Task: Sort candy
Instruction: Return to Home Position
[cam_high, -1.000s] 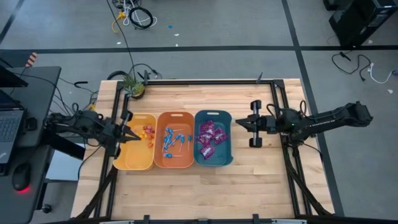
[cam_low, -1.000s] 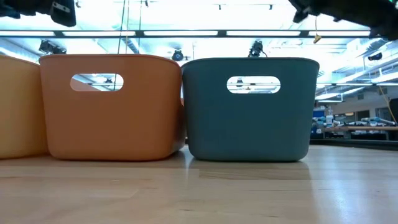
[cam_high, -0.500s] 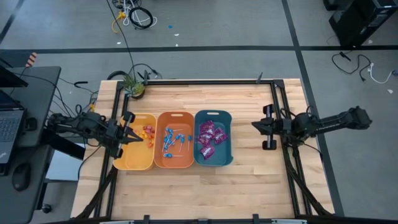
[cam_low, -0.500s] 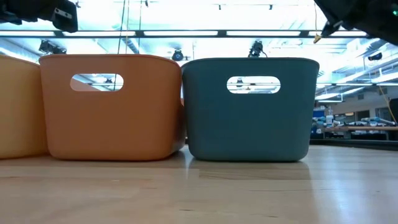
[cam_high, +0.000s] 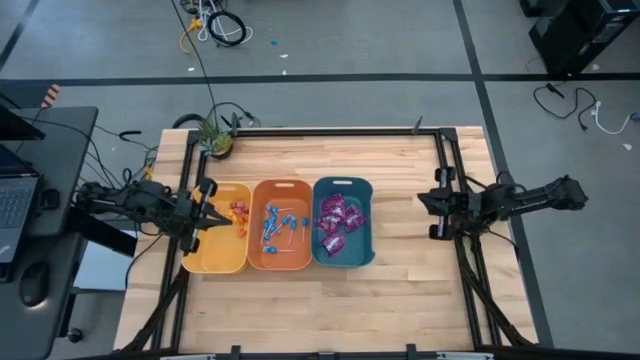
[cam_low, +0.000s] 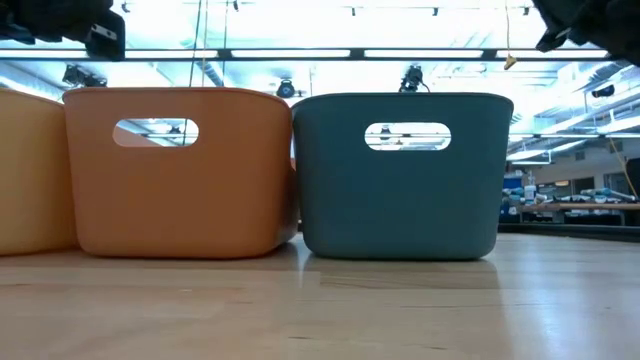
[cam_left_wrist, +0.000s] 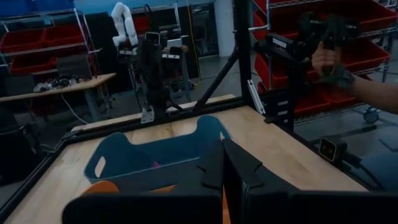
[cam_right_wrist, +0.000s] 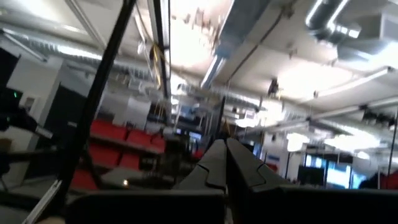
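Note:
Three bins stand side by side on the wooden table: a yellow bin (cam_high: 212, 250), an orange bin (cam_high: 281, 252) and a teal bin (cam_high: 343, 255). Small orange and red candy pieces (cam_high: 238, 210) lie in the yellow bin. Blue lollipops (cam_high: 275, 222) lie in the orange bin. Purple packets (cam_high: 338, 215) lie in the teal bin. My left gripper (cam_high: 219, 222) hangs shut over the yellow bin's left part, holding nothing (cam_left_wrist: 224, 165). My right gripper (cam_high: 421, 200) is shut and empty at the table's right edge, well apart from the teal bin; its wrist view (cam_right_wrist: 225, 165) looks up at the ceiling.
A black frame (cam_high: 447, 180) runs along the table's edges. A small potted plant (cam_high: 214, 138) stands at the far left corner. Bare wood lies between the teal bin and the right edge and along the near side. A person's hand (cam_left_wrist: 329, 62) shows beyond the table.
My right gripper has drawn back from near the teal bin toward the table's right edge, staying shut and empty. The bins and candy have kept their places.

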